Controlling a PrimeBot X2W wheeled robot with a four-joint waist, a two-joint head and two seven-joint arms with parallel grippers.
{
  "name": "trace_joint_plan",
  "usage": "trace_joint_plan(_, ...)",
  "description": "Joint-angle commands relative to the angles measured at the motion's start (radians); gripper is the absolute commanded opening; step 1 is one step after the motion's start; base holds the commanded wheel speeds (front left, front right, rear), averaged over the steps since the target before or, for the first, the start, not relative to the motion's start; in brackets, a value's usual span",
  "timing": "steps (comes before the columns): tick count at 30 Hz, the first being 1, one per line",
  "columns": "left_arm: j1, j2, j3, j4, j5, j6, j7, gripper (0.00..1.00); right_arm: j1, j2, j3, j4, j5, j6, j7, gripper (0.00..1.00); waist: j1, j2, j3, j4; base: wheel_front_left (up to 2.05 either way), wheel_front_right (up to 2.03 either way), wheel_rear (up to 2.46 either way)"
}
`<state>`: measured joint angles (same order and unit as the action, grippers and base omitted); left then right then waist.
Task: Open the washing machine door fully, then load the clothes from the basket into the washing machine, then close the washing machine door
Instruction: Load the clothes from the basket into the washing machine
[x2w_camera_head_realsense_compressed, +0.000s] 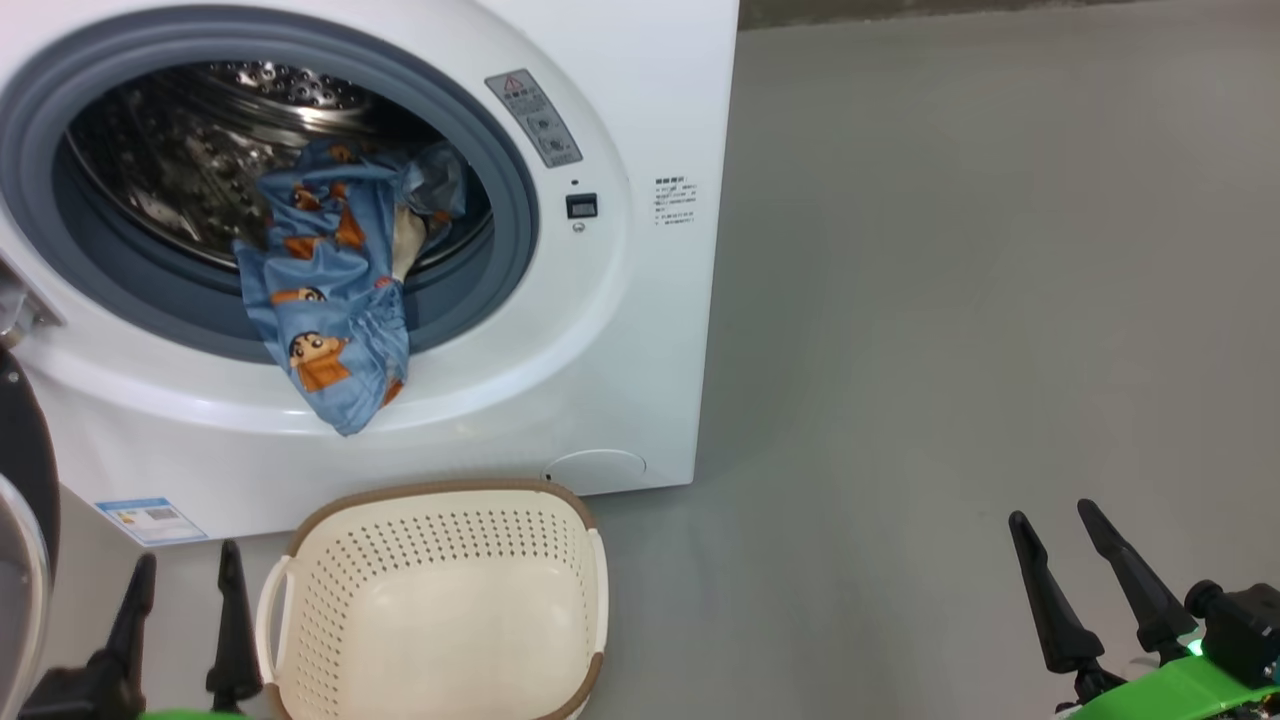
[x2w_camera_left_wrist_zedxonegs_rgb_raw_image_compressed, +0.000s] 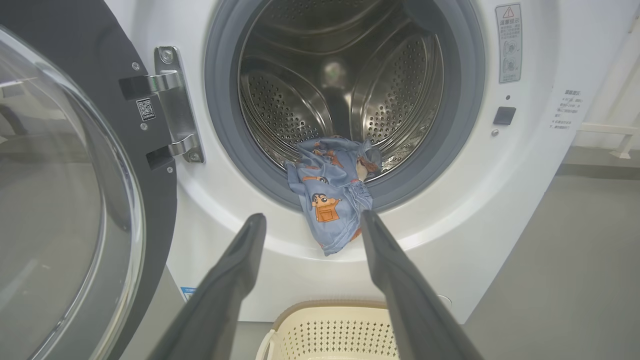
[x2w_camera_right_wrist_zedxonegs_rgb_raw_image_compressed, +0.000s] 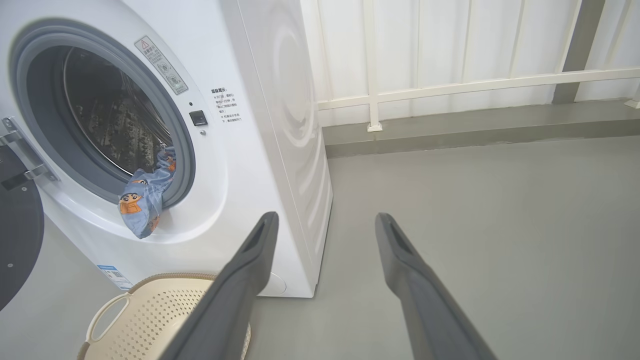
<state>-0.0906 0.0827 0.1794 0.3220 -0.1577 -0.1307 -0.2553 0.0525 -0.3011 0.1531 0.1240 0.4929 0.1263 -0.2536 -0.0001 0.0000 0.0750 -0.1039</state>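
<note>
Both left gripper (x2w_camera_head_realsense_compressed: 188, 555) and right gripper (x2w_camera_head_realsense_compressed: 1053, 513) wide open, empty; to finish loading, push clothes (x2w_camera_head_realsense_compressed: 330, 300) draped over gasket (x2w_camera_head_realsense_compressed: 515, 230) at 6 o'clock fully inside, then shut washing machine door (x2w_camera_left_wrist_zedxonegs_rgb_raw_image_compressed: 75, 200).

The left gripper (x2w_camera_head_realsense_compressed: 188, 555) sits low on the robot's left, fingers spread wide and pointing up, empty. The right gripper (x2w_camera_head_realsense_compressed: 1053, 512) is likewise spread and empty, its fingers leaning slightly leftward.

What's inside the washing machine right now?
The clothes lie at the front of the shiny steel drum, one end hanging out over the grey gasket. Whatever is under the bundle is hidden.
</note>
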Motion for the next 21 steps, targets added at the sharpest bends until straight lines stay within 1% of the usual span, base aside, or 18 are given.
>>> trace_joint_plan(1, 0.015, 0.016, 0.035, -0.045, -0.017, 0.000, -0.006, 1.00, 0.008, -0.021, 0.009, -0.024, -0.008, 0.004, -0.008, 1.00, 0.0001, 0.0000, -0.017, 0.002, 0.00, 0.00, 0.00)
trace_joint_plan(6, 0.063, 0.009, 0.040, -0.081, -0.021, 0.000, -0.006, 1.00, 0.025, -0.019, 0.006, -0.026, -0.007, 0.004, -0.008, 1.00, 0.0001, 0.0000, -0.028, 0.004, 0.00, 0.00, 0.00)
trace_joint_plan(11, 0.077, 0.004, 0.041, -0.098, -0.021, 0.000, -0.006, 1.00, 0.025, -0.018, 0.008, -0.028, -0.008, 0.004, -0.008, 1.00, 0.0001, 0.0000, -0.023, 0.006, 0.00, 0.00, 0.00)
trace_joint_plan(21, 0.035, 0.000, 0.036, -0.077, -0.022, 0.000, -0.006, 1.00, -0.007, -0.017, 0.013, -0.037, -0.004, 0.004, -0.008, 1.00, 0.0001, 0.0000, 0.038, 0.006, 0.00, 0.00, 0.00)
